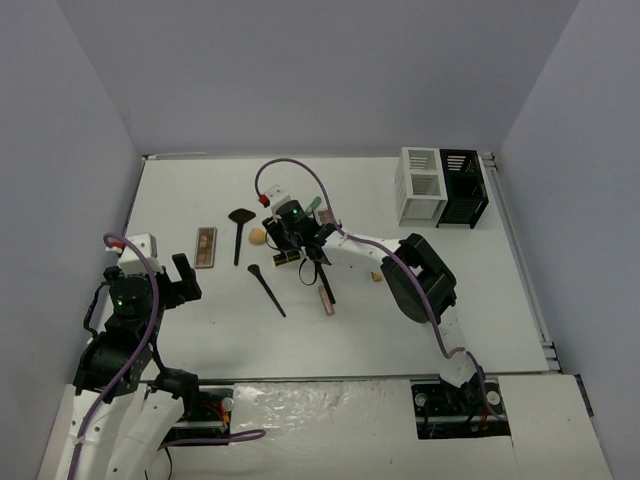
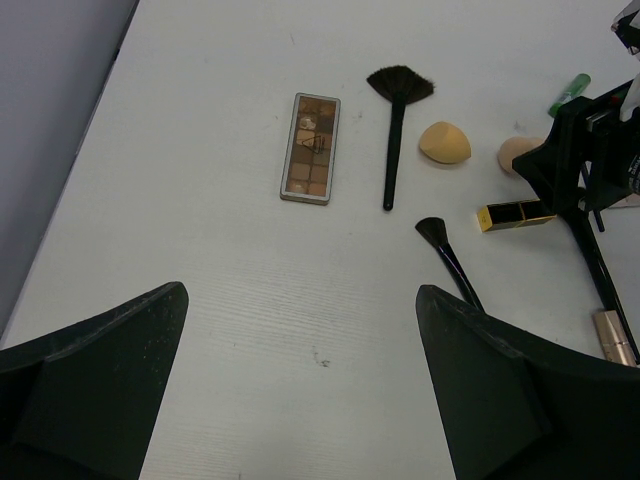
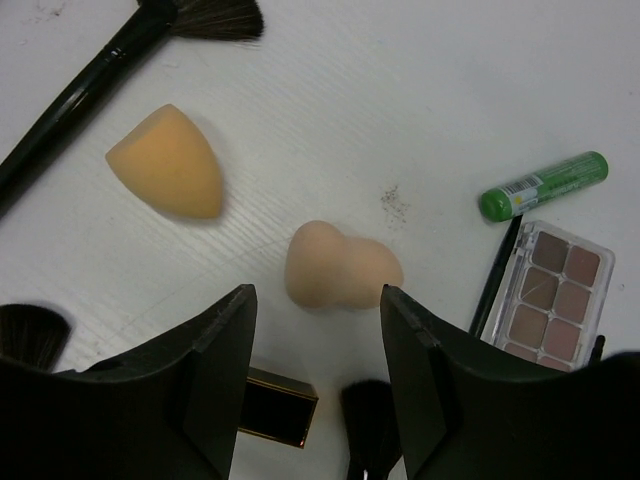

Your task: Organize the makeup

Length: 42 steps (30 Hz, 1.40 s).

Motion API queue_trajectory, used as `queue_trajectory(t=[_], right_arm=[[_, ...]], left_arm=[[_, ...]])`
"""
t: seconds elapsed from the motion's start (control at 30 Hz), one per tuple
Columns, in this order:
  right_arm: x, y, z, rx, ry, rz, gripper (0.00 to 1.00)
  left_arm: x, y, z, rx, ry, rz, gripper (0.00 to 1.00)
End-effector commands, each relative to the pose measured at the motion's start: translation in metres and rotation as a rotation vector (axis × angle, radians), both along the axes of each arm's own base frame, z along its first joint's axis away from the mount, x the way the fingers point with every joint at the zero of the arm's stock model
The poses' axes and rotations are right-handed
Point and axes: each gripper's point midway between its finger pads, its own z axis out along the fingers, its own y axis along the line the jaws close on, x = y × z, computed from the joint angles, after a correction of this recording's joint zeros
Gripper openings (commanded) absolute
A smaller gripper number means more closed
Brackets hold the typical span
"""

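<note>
The right pincer stood half open and empty, low over the tabletop, with the black-gold case partly hidden behind one finger. The pale pink sponge lay at the mouth of the gap (touching neither finger, as far as could be seen). Further out lay the orange sponge, then the fan brush. The left pincer, spread wide and likewise empty, hung well short of the long palette.

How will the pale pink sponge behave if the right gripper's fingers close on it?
The pale pink sponge looks like soft foam, so it probably squashes and is very light. It lies on its side with rounded ends, so an off-centre push from the right gripper may roll it.
</note>
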Motion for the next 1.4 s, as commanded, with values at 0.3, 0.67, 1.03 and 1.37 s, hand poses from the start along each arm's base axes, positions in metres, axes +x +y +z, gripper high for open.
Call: queue_trajectory(t=[0.3, 0.67, 1.03, 1.37], right_arm=[[0.029, 0.020, 0.025, 0.070, -0.102, -0.044, 0.42], [0.036, 0.013, 0.035, 0.072, -0.124, -0.071, 0.00], [0.066, -0.074, 0.175, 0.198, -0.297, -0.205, 0.00], [0.126, -0.303, 0.258, 0.286, -0.431, -0.581, 0.00]], left_arm=[[0.008, -0.003, 0.012, -0.019, -0.033, 0.000, 0.97], [0.007, -0.002, 0.012, -0.019, -0.033, 0.001, 0.97], [0.006, -0.002, 0.012, -0.021, -0.036, 0.002, 0.97], [0.006, -0.001, 0.013, -0.024, -0.043, 0.006, 0.97]])
